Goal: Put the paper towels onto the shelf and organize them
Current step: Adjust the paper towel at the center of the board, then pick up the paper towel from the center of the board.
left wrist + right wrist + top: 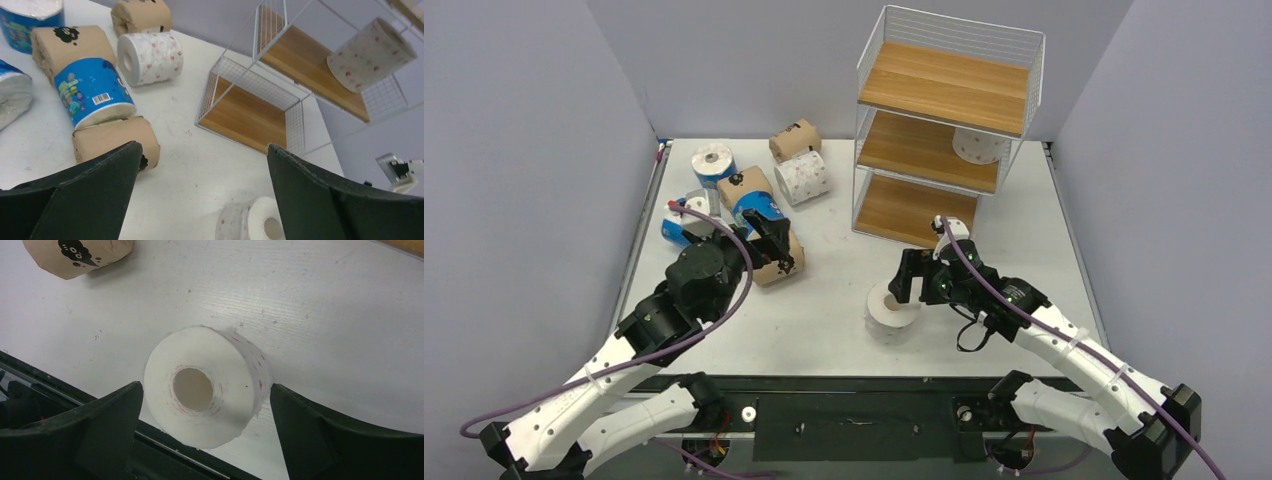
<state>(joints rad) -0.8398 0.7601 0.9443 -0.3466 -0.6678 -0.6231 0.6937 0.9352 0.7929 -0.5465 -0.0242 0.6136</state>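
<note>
Only one dotted roll (979,145) sits on the shelf (944,88), eight more rolls (802,177) lie on the bench (824,300), and both arms' jaws are wide apart, the right pair still short of a white roll (207,385).

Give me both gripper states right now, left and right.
Left gripper: open, holding nothing.
Right gripper: open, fingers still short of the white roll, not clamped on it.
</note>
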